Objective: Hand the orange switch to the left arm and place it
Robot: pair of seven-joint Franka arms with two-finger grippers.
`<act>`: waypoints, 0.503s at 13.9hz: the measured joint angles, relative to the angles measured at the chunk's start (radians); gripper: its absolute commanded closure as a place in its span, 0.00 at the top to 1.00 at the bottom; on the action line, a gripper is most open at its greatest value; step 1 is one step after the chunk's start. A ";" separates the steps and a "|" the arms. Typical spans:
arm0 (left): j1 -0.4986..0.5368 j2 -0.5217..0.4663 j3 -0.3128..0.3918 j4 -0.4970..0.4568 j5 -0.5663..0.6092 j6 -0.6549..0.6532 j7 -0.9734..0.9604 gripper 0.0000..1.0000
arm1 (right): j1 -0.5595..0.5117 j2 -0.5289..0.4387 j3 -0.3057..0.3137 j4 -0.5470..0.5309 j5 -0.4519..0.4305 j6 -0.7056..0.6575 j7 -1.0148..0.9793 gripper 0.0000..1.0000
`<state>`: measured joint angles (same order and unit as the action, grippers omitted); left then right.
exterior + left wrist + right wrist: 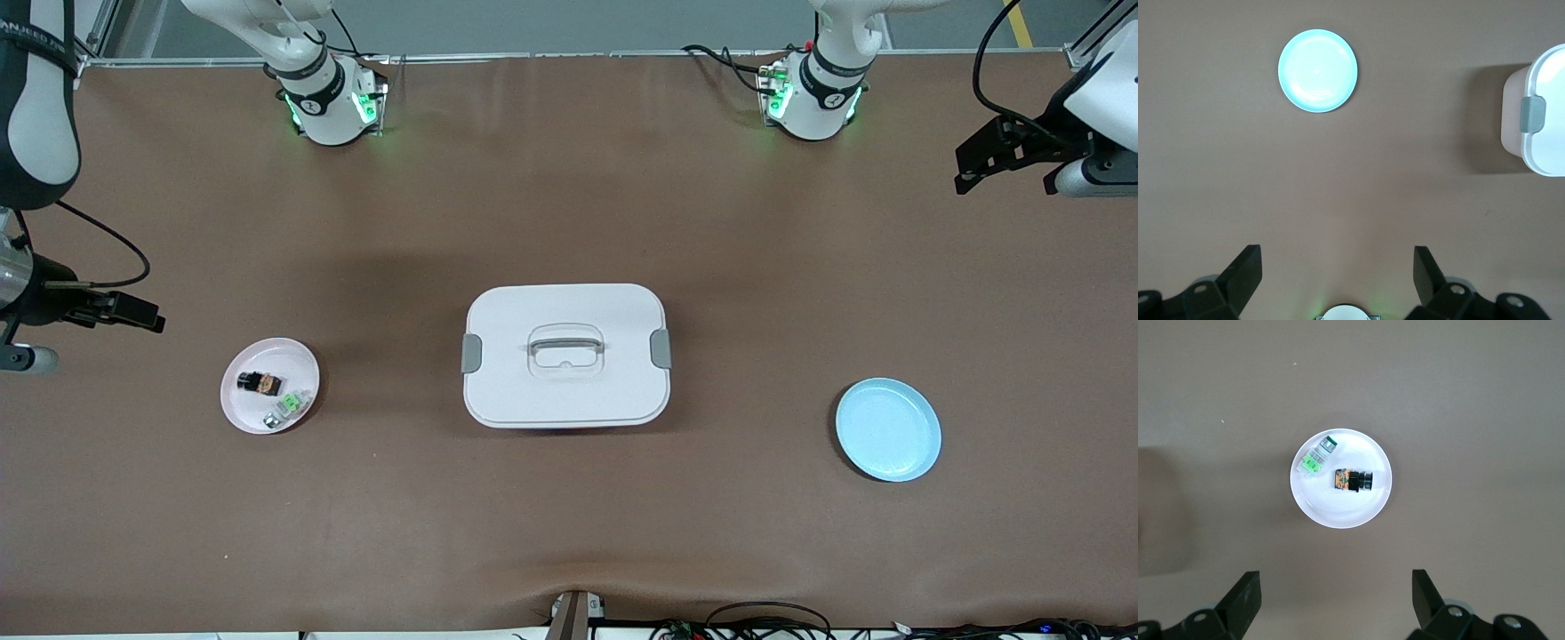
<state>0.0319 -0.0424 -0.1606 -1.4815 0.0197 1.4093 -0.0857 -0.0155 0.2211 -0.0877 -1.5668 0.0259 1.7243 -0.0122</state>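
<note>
The orange switch [260, 383] lies on its side on a small pink plate [240, 409] toward the right arm's end of the table, untouched — a tiny black body with an orange patch. In the right wrist view the switch [1353, 480] sits near the middle of that plate [1345, 513], just beside a small green-and-clear component [1318, 457]; whether the two touch cannot be told. In the front view the component [289, 406] lies nearer to the front camera than the switch. The box [565, 354] stands in the middle of the table between the two plates, white, lid on, with a grey latch on each end and a recessed handle on top; its corner and one latch also show at the edge of the left wrist view [1538, 113]. A light blue plate [888, 429] lies toward the left arm's end of the table, well apart from the box, with nothing on it. The right gripper [1336, 600] hangs in the air over the bare tabletop near the pink plate, its fingers spread wide and holding nothing. The left gripper [1338, 277] hangs likewise over bare table near the blue plate [1317, 70] — fingers wide apart, nothing between them.
</note>
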 measured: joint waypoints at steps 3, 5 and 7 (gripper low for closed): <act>0.000 -0.001 0.000 0.000 0.000 -0.003 0.000 1.00 | -0.007 0.020 -0.001 0.000 0.001 0.013 0.000 1.00; 0.000 -0.003 -0.001 0.000 0.000 -0.011 0.000 1.00 | -0.014 0.052 -0.001 -0.001 0.002 0.014 0.000 1.00; 0.001 -0.004 -0.001 0.000 0.000 -0.016 0.000 1.00 | -0.018 0.094 -0.001 -0.002 0.003 0.018 0.002 1.00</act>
<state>0.0325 -0.0462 -0.1613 -1.4814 0.0197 1.3934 -0.0858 -0.0332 0.3147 -0.0888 -1.5691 0.0290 1.7423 -0.0100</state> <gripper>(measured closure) 0.000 0.000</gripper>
